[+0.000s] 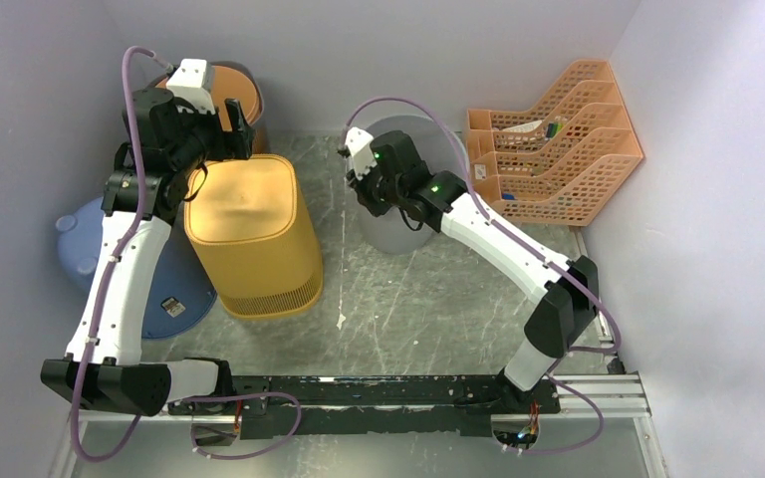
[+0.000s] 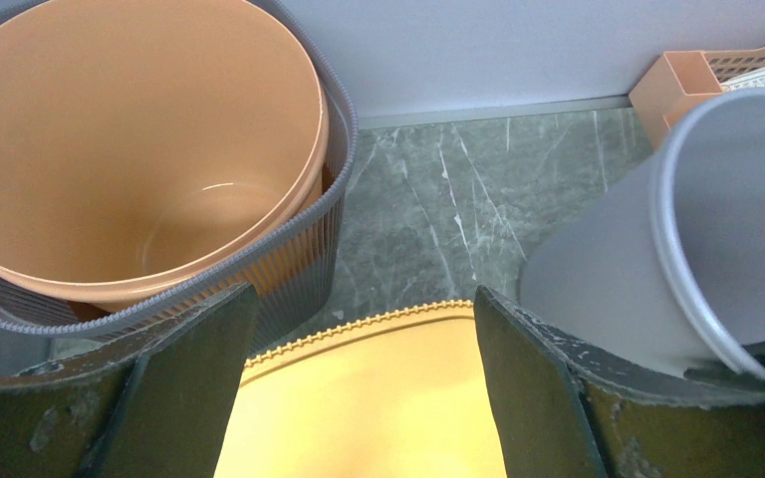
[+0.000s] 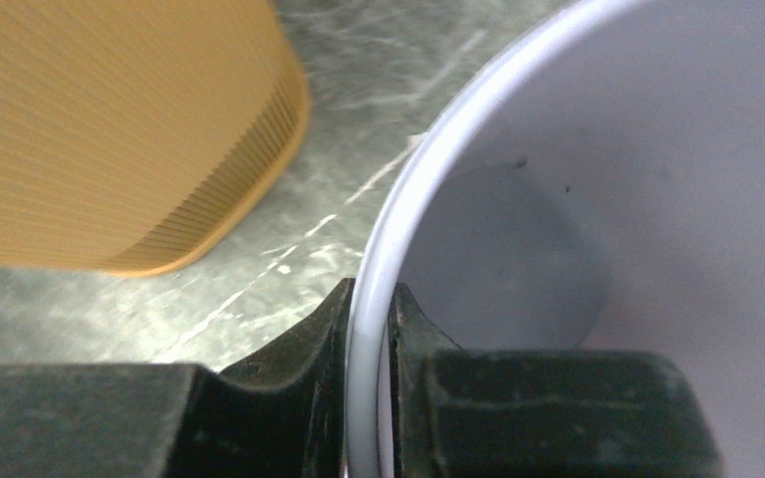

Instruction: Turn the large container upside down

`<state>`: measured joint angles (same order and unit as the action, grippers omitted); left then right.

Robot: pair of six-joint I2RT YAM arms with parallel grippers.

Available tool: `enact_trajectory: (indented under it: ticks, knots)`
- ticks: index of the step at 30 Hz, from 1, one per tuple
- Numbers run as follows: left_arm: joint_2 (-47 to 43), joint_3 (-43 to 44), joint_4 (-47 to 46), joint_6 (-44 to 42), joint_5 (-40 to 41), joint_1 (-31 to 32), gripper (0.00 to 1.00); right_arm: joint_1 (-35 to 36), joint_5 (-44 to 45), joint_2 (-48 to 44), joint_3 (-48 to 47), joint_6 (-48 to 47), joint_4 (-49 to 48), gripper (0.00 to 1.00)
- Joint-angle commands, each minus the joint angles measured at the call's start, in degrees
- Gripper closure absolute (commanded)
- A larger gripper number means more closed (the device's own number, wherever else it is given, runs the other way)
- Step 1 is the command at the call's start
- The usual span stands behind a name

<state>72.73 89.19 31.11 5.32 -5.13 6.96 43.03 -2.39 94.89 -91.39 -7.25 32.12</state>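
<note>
1. While the right gripper [image 3: 369, 311] pinches the pale rim of the grey bin [image 1: 428, 134], with 1 finger inside the wall and 1 outside, the left gripper [image 2: 364, 388] hangs with its 2 fingers spread wide over the far edge of the yellow container [image 1: 249, 234].
2. The yellow container is the biggest vessel on the table [image 1: 408, 299]. It stands left of centre with its flat base up and its ribbed, flared mouth down on the surface.
3. The grey bin is to the right of it, apart from it, and leans rather than standing upright.
4. The table top has a grey-green stone pattern, crossed by pale veins and light scuffs. A small white speck [image 1: 342, 321] lies near the yellow container's near right corner.
5. Pale lilac walls [image 1: 408, 50] close the table in at the back and on both sides. A thin light strip [image 2: 498, 105] runs where the back wall meets the surface.
6. In the far left corner an orange bucket [image 2: 129, 149] sits nested in a dark grey ribbed basket [image 2: 299, 259], just beside the yellow container.
7. Against the right wall stands a row of orange lattice file racks [image 1: 558, 139], with some papers in them.
8. A round blue piece [image 1: 174, 289] lies flat at the left, partly under the left arm, with a small dark tag on it.
9. Along the near edge a black bar [image 1: 379, 390] and a metal rail [image 1: 608, 393] carry the 2 arm bases.
</note>
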Motion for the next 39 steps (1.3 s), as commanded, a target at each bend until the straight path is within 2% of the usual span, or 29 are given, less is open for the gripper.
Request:
enact_trajectory:
  ticks: [1, 3, 7, 9, 12, 15, 19, 22, 26, 31, 36, 39]
  knots:
    - [-1.4, 0.9, -0.7, -0.8, 1.0, 0.5, 0.08, -0.7, 3.2, -1.5, -1.0, 3.3, -3.8, 0.9]
    - [-1.3, 1.3, -0.6, -0.6, 0.7, 0.5, 0.08, -2.4, 2.0, -2.7, -0.8, 6.5, -6.5, 0.94]
    - [-1.4, 2.2, -0.2, -0.7, 0.6, 0.5, 0.09, -8.4, -9.0, -6.7, 3.3, 16.3, -17.8, 0.97]
    - [-1.2, 2.9, 0.3, -0.7, 0.7, 0.5, 0.09, -11.1, -13.6, -10.5, 8.8, 23.3, -28.1, 0.98]
    - [-1.1, 3.9, 0.7, -0.8, 0.7, 0.5, 0.09, -16.3, -18.2, -16.2, 20.0, 36.7, -50.4, 0.98]
    - [-0.9, 4.9, 1.1, -0.7, 0.5, 0.5, 0.09, -17.6, -17.6, -18.5, 25.5, 43.1, -65.3, 0.97]
    - [-1.3, 5.6, 1.6, -1.0, 0.9, 0.5, 0.09, -18.1, -15.4, -19.2, 31.2, 50.1, -79.1, 0.96]
    - [-1.5, 5.8, 1.8, -0.9, 0.6, 0.5, 0.09, -18.7, -10.5, -19.4, 39.0, 56.4, -90.9, 0.95]
    - [-1.5, 5.9, 1.8, -0.8, -0.1, 0.5, 0.09, -22.7, -5.4, -16.8, 47.7, 67.9, -105.9, 0.94]
    - [-0.8, 7.1, 2.7, -1.0, -0.1, 0.5, 0.1, -26.6, -4.9, -6.9, 53.6, 81.4, -125.2, 0.95]
    - [-0.1, 8.3, 3.5, -1.5, 0.8, 0.6, 0.1, -27.9, -5.0, 1.5, 55.4, 88.5, -136.0, 0.95]
    - [0.2, 8.1, 3.3, -1.6, 0.7, 0.6, 0.1, -28.3, -5.7, 4.4, 55.2, 90.3, -136.5, 0.94]
